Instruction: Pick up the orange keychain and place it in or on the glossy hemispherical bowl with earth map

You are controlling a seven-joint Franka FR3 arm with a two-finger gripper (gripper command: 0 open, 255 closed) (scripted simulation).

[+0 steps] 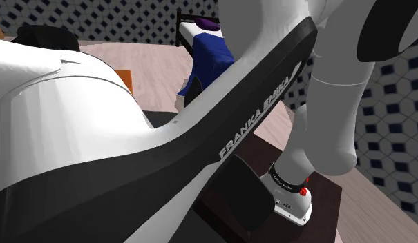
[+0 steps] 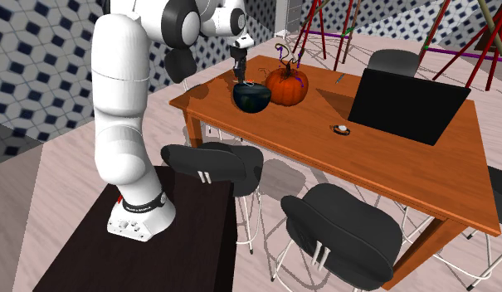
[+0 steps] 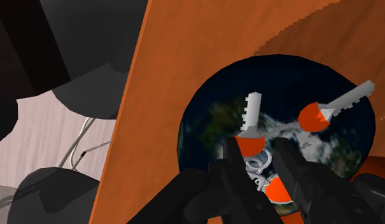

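Looking down the wrist view, I see the gripper (image 3: 258, 159) narrowed onto the keychain (image 3: 261, 167), with its fingers (image 3: 230, 167) pinching the silver ring (image 3: 256, 164). Three orange-headed keys (image 3: 250, 127) splay out from that ring. The whole bunch hangs right over the bowl (image 3: 197, 114), whose map-covered inside lies beneath the keys.

From the second exterior view, the gripper (image 2: 238, 65) sits just above the bowl (image 2: 251, 98). The bowl stands on the table (image 2: 390, 158), touching or just beside a pumpkin (image 2: 286, 85).

I judge the keychain to be light and floppy. The keys are stiff metal but hinge loosely on the ring, so they will likely swing with any jerk. The ring seems the right place to hold, since a key blade would be thin and slippery between the pads. If dropped, the keys should slide down the glossy wall and settle inside the bowl.
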